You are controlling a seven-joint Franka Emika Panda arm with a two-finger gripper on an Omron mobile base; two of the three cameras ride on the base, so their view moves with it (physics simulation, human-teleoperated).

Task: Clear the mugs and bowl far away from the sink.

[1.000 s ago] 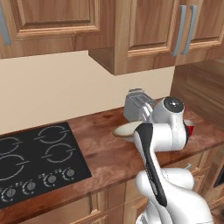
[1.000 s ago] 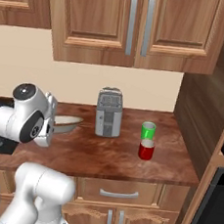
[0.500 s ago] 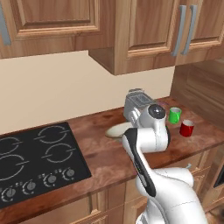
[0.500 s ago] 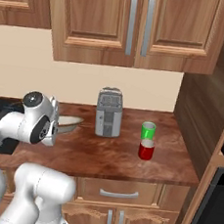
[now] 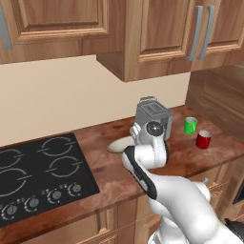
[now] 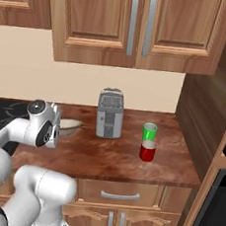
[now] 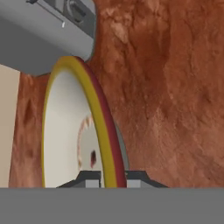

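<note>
The bowl (image 7: 65, 131), cream inside with a yellow and dark red rim, lies low at the counter just left of the toaster. It also shows as a pale shape (image 5: 119, 144) and beside my hand (image 6: 70, 125). My gripper (image 7: 112, 177) is shut on the bowl's rim, one fingertip on each side. The green mug (image 5: 190, 125) and the red mug (image 5: 203, 139) stand together on the counter right of the toaster, green (image 6: 149, 131) behind red (image 6: 147, 150). The sink is out of view.
A silver toaster (image 5: 153, 116) stands at the back of the counter, close to the bowl (image 6: 110, 113). A black stovetop (image 5: 38, 171) fills the left end. A tall wooden panel (image 6: 206, 96) closes the right end. Bare counter (image 6: 109, 159) lies in front of the toaster.
My arm has swung left and folded lower over the counter. The bowl has shifted slightly left beside the toaster, still gripped. The mugs have not moved.
</note>
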